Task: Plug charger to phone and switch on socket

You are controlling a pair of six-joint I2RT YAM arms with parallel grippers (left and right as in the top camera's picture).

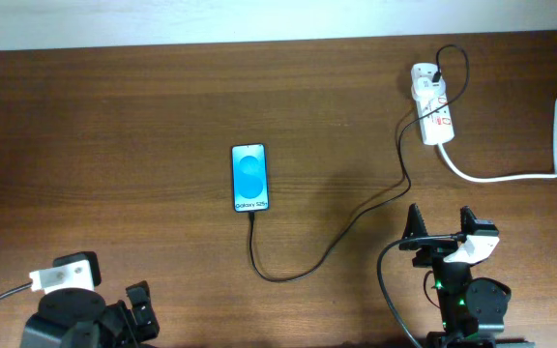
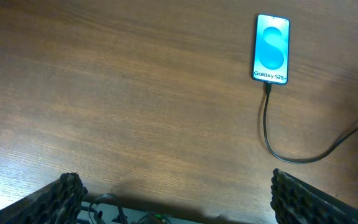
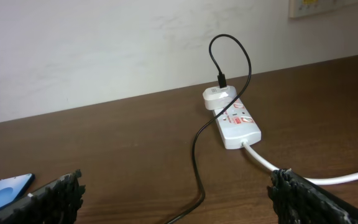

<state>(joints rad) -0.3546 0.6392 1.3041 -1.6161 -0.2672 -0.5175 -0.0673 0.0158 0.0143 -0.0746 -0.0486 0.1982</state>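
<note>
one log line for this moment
left hand: open, empty | right hand: open, empty | charger: meets phone bottom edge | socket: switch state unclear

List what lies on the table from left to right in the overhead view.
phone → socket → thick white cord. The charger runs from the phone to the socket, so it is left out.

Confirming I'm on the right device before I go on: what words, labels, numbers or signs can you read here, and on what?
"Galaxy S25+": black text low on the bright blue screen of the slim black-edged smartphone, clearest in the left wrist view.
Red marks on the small white elongated power strip: too small to read.
Marks on the pale wall plate: blurred, unreadable.
</note>
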